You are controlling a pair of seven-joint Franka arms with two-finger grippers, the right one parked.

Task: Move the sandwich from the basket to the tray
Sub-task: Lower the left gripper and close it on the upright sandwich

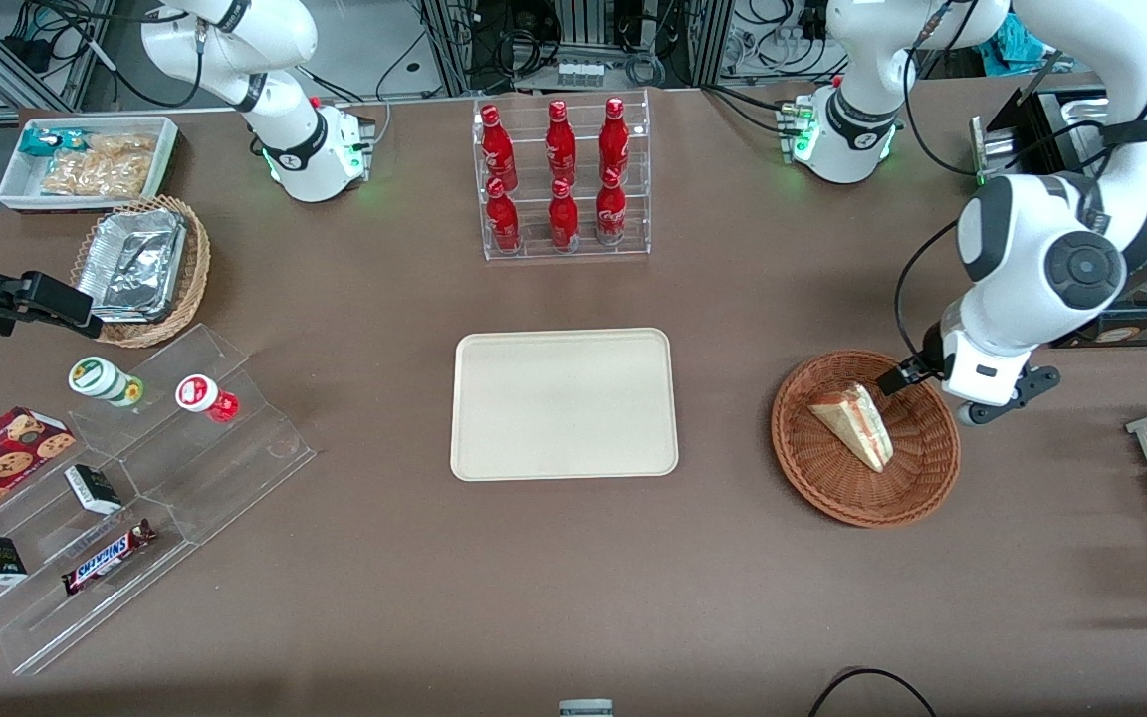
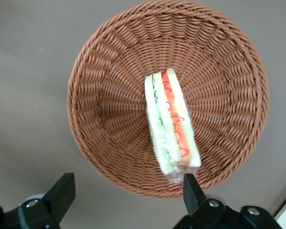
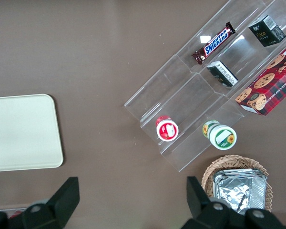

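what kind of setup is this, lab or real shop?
Likely a lab mock-up of a snack shop: cable-filled equipment racks edge the table, with a clear rack of red bottles on it. The open gripper hovers above the basket holding the sandwich.

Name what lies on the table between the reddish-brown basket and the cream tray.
Nothing: the front view shows only bare brown table between the basket and tray. The open gripper hovers over the basket.

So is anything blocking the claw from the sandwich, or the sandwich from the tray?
Nothing visible. The open gripper hovers above the basket, the sandwich lies wrapped inside, and only bare table lies between basket and tray.
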